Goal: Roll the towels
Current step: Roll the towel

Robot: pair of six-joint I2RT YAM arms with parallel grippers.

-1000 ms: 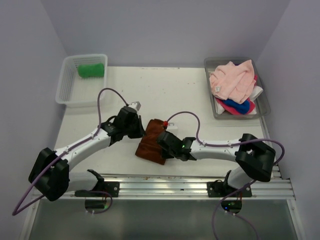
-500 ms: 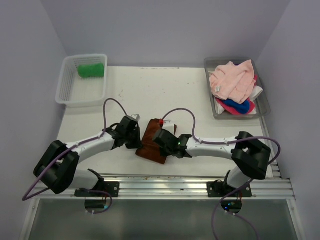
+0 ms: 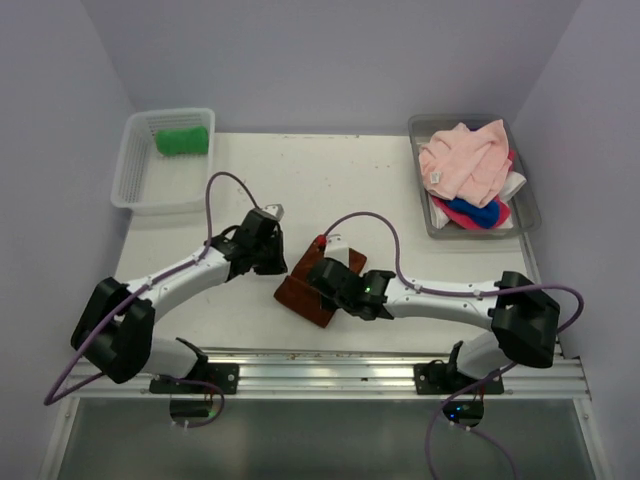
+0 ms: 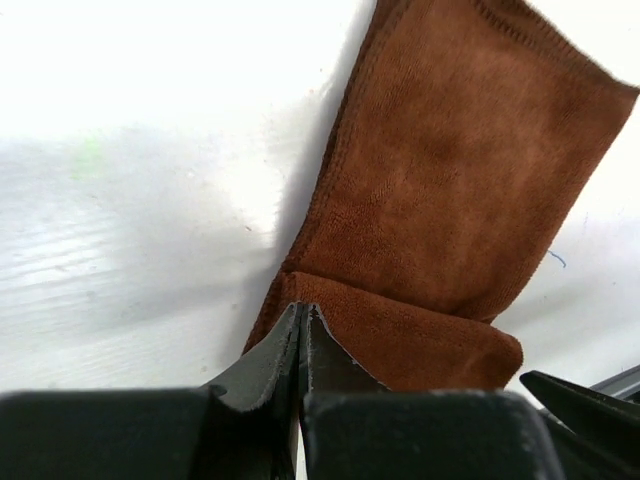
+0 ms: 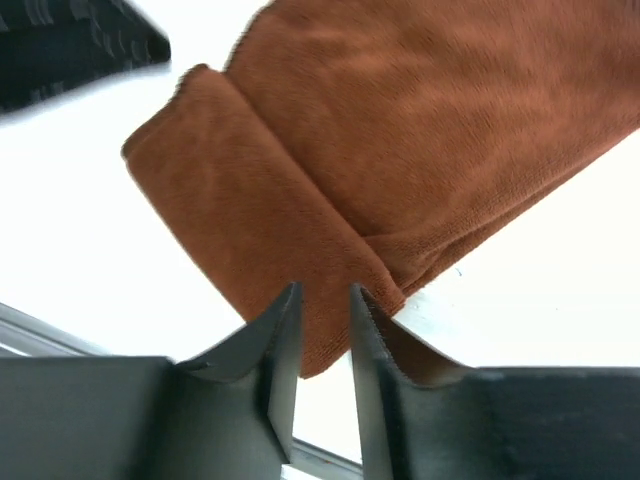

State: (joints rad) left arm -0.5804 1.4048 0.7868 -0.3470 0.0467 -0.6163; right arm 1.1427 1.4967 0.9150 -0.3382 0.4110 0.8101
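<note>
A white table [image 3: 330,190], lightly speckled with dark marks toward its far edge, fills a booth enclosed by pale lavender walls [image 3: 330,60]. At the table's far left corner sits a white mesh plastic basket [image 3: 160,185], part of it overhanging the left edge. At the table's far right corner rests a clear grey plastic tray [image 3: 447,119], set at a slight angle to the edge. Along the table's near edge runs a silver metal rail [image 3: 330,375].
</note>
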